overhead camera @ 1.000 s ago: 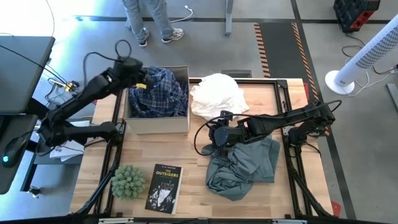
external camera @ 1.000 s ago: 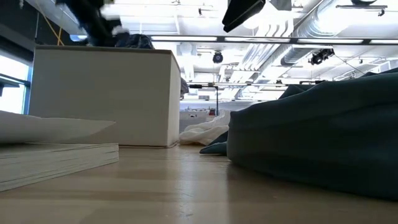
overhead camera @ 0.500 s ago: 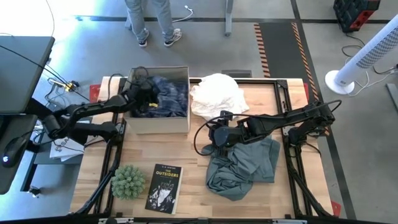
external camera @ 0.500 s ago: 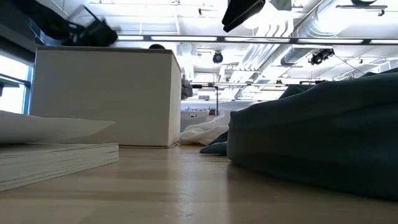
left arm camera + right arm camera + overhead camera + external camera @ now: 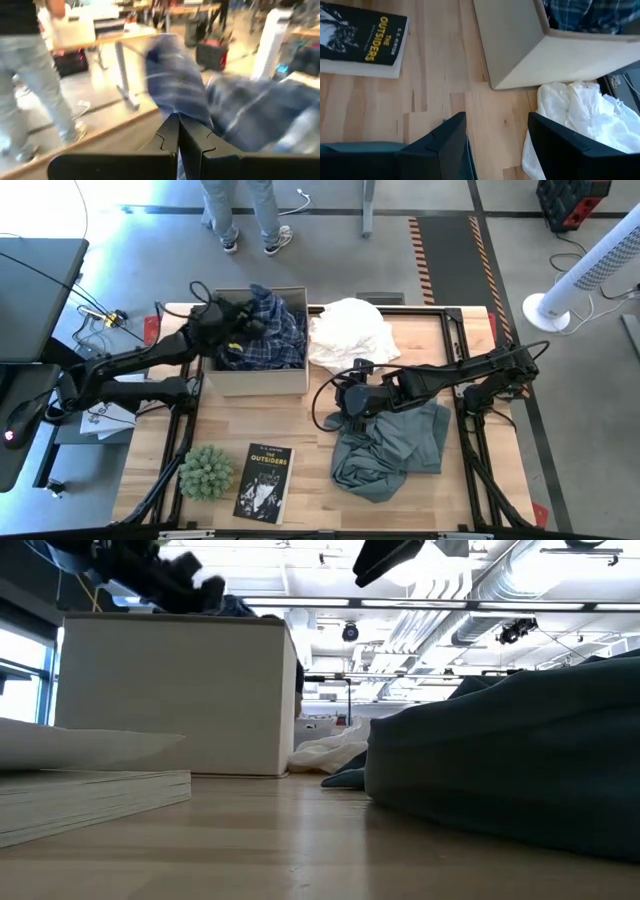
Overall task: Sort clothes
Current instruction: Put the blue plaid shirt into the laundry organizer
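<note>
The left tool [image 5: 243,323], clenched on the plaid shirt [image 5: 272,328], lifts it again from the box [image 5: 262,377]. The right tool [image 5: 345,417], released, waits over the grey-green shirt [image 5: 400,445].

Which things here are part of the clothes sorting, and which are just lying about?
Part of the job:
- plaid shirt in the box, pinched by the left gripper
- white garment beside the box
- grey-green shirt under the open right gripper
- cardboard box

Just lying about:
- book
- small green plant
</note>
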